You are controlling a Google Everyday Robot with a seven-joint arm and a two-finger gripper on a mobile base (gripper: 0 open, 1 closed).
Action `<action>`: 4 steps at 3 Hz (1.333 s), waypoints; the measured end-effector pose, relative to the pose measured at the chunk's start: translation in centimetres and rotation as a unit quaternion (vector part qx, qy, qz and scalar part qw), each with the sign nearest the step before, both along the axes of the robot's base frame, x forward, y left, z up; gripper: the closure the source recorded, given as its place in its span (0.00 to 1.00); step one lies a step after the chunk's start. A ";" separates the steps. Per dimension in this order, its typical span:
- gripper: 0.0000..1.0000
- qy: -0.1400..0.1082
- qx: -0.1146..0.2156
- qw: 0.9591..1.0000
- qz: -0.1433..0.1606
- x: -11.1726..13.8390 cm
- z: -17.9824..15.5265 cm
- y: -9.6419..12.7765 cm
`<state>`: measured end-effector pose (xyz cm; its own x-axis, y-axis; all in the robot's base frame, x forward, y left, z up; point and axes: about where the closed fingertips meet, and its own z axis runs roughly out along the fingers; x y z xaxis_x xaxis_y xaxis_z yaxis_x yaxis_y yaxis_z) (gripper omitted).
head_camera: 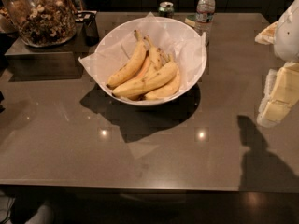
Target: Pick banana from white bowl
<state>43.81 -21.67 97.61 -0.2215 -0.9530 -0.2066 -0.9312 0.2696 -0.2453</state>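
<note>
- The glossy brown bench reflects two spots of light; the room behind is dark.
- The white bowl stands toward 12 o'clock, with the bananas lying inside, across its front.
- The gripper hangs at 3 o'clock; it is spread.

Gripper right of white bowl, open tabletop between, bottle behind
</note>
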 end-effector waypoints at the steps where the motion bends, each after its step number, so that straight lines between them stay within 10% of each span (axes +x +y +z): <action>1: 0.00 0.000 0.000 1.000 0.000 0.0 0.0 0.0; 4: 0.00 -0.001 0.075 0.991 0.114 6.4 0.5 7.5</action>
<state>50.24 -14.18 98.11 -0.0038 -0.9366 -0.3503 -0.9719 0.0860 -0.2193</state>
